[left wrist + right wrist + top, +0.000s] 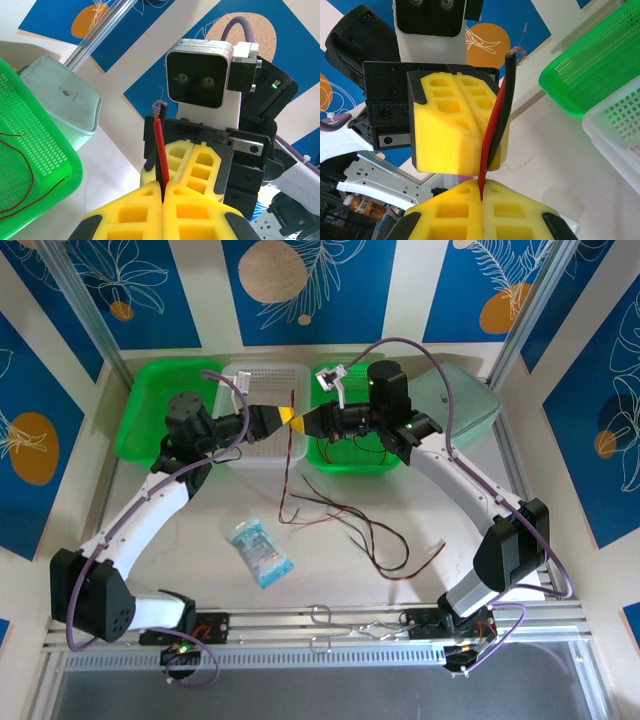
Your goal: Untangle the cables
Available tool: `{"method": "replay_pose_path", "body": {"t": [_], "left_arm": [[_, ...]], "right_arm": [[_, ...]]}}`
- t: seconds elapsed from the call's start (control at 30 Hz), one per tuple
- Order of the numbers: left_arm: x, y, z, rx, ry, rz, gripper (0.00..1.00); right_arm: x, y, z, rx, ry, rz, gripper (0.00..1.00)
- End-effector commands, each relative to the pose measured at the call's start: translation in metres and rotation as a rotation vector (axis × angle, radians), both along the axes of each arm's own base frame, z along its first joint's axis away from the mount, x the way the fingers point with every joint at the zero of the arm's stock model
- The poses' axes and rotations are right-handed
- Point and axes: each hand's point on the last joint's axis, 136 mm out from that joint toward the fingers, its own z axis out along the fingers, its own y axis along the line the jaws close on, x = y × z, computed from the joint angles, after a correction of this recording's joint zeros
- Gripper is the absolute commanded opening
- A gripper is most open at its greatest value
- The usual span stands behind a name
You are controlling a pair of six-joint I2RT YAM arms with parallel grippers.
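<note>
Red first: clamping one cable (160, 150) in left gripper (162, 186) and right gripper (481, 186), both clenched, near worktop's (200, 540) far edge, likely to draw it off the tangle (345, 525).

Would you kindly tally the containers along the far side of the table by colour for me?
Bright green perforated plastic baskets: 2
White perforated plastic basket: 1
Pale green lidded plastic box: 1
Total: 4
</note>
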Motion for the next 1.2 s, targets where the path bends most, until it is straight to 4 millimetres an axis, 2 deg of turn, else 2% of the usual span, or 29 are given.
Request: {"method": "replay_pose_path", "body": {"t": [0.0, 0.73, 1.0, 1.17], "left_arm": [[0.001, 0.006, 0.005, 0.001, -0.026, 0.027, 0.0], [0.009, 0.016, -0.006, 0.023, -0.012, 0.087, 0.0], [0.016, 0.029, -0.011, 0.085, -0.025, 0.192, 0.0], [0.015, 0.028, -0.013, 0.092, -0.014, 0.183, 0.0]], "right_arm": [[0.001, -0.003, 0.007, 0.018, -0.003, -0.004, 0.0], [0.011, -0.017, 0.004, 0.034, 0.023, -0.063, 0.0], [0.031, -0.032, -0.002, 0.005, 0.03, -0.209, 0.0], [0.032, -0.031, -0.003, 0.0, 0.03, -0.216, 0.0]]}}
